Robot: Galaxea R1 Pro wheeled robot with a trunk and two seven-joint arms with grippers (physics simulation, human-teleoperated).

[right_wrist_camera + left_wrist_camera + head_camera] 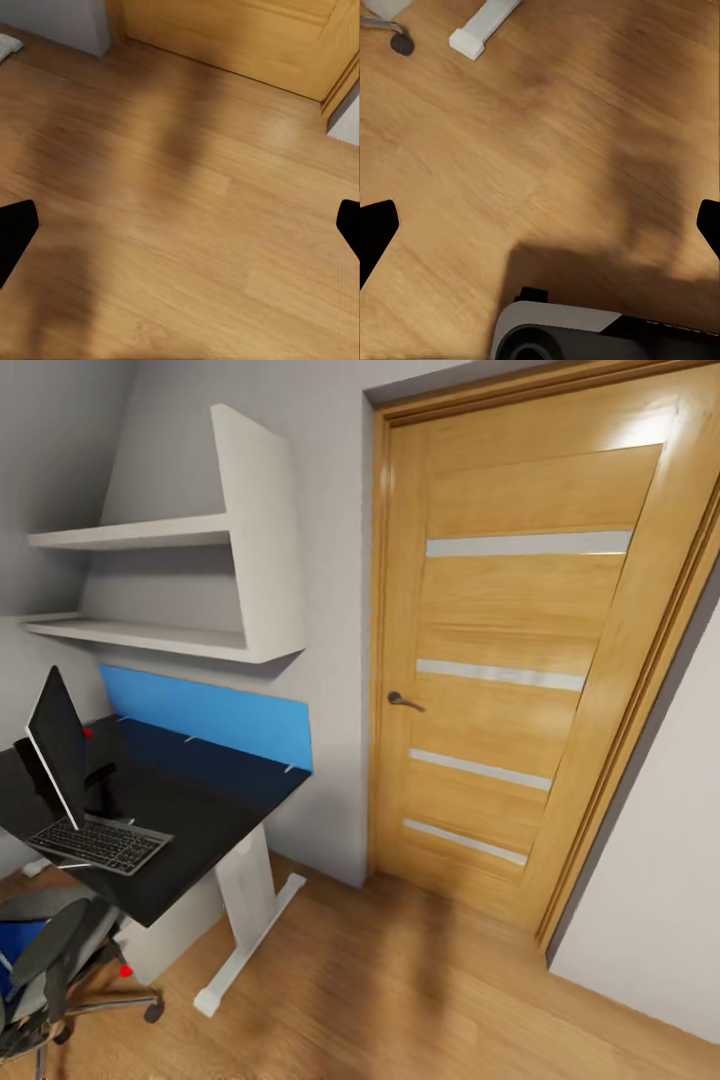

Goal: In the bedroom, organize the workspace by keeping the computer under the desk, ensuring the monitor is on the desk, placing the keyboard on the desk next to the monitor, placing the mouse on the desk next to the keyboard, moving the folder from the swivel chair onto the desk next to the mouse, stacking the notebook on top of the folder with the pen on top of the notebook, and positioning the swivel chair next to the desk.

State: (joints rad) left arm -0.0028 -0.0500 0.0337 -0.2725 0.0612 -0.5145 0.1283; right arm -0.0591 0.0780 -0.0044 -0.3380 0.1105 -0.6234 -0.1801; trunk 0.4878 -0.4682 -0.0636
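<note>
The black-topped desk [200,830] stands at the left on a white leg [245,890]. On it the monitor [55,755] is seen nearly edge-on, and the keyboard [100,843] lies just in front of it. The pale computer [175,935] sits under the desk. At the lower left is the swivel chair [55,960], with the blue folder [18,948] on its seat. The mouse, notebook and pen are out of view. My left gripper [540,232] and right gripper [180,232] hang open over bare wood floor, away from the desk.
A closed wooden door [520,680] with a lever handle [403,701] fills the wall ahead. White shelves [190,590] and a blue panel [210,715] hang above the desk. The desk's white foot [480,30] and a chair castor [401,43] lie on the floor.
</note>
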